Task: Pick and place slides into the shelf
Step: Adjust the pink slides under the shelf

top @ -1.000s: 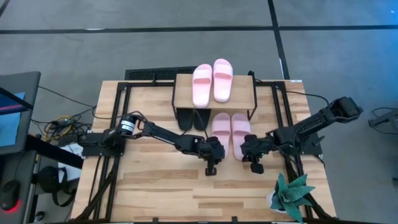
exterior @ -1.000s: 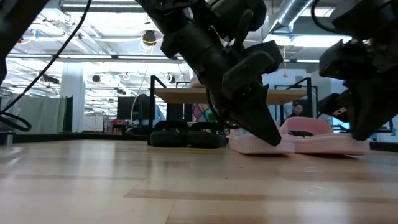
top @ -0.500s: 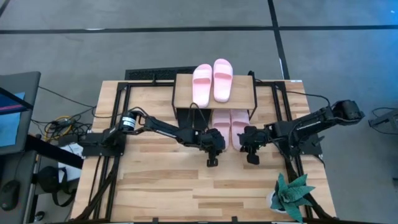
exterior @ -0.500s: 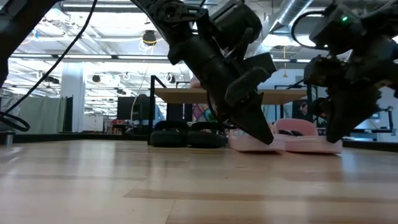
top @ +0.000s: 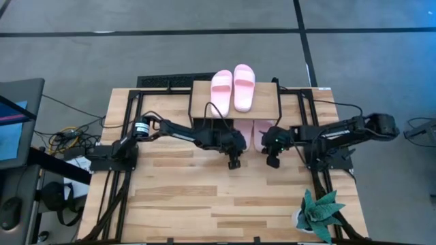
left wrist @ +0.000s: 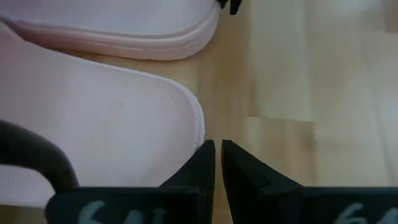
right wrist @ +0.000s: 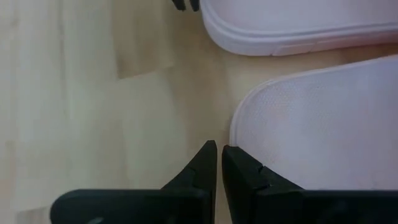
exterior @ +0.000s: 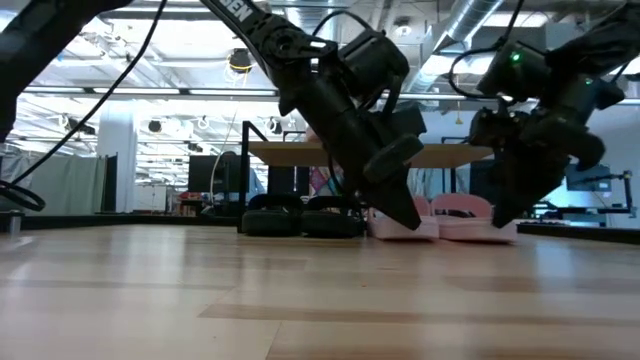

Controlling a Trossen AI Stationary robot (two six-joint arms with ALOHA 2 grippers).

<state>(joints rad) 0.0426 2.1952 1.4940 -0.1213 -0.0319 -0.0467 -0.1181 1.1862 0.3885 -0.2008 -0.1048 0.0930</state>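
Note:
The shelf (top: 266, 103) stands at the table's far middle with one pale pink pair of slides (top: 233, 88) on its top board. Two black slides (exterior: 300, 222) rest on the table beneath it. A second pink pair (top: 252, 131) lies sole-down, half under the board, near ends sticking out. My left gripper (top: 234, 160) is shut at the near end of the left pink slide (left wrist: 112, 143). My right gripper (top: 272, 160), also shut, is at the near end of the right one (right wrist: 311, 124). My left gripper touches the rounded near-end rim (left wrist: 198, 127) of the left pink slide with the outer side of one shut finger (left wrist: 200, 163). The fingers slant down from the near side. The slide lies flat on the table. My right gripper meets the near-end rim (right wrist: 235, 127) of the right pink slide with the side of its shut fingers (right wrist: 239, 168), slanting down from the near side. The slide lies flat on the table beside its twin (right wrist: 292, 25).
A potted plant (top: 318, 214) stands at the table's near right corner. Thin black shelf legs (exterior: 243, 175) flank the slides. Black frame rails (top: 129, 122) run along both table sides. Bare wood (top: 204, 204) spreads over the table's near half.
Both grippers have moved toward the table's far edge, staying shut, each with a pink slide ahead of it. The pink pair has slid along the table toward the shelf and now lies half under the top board.

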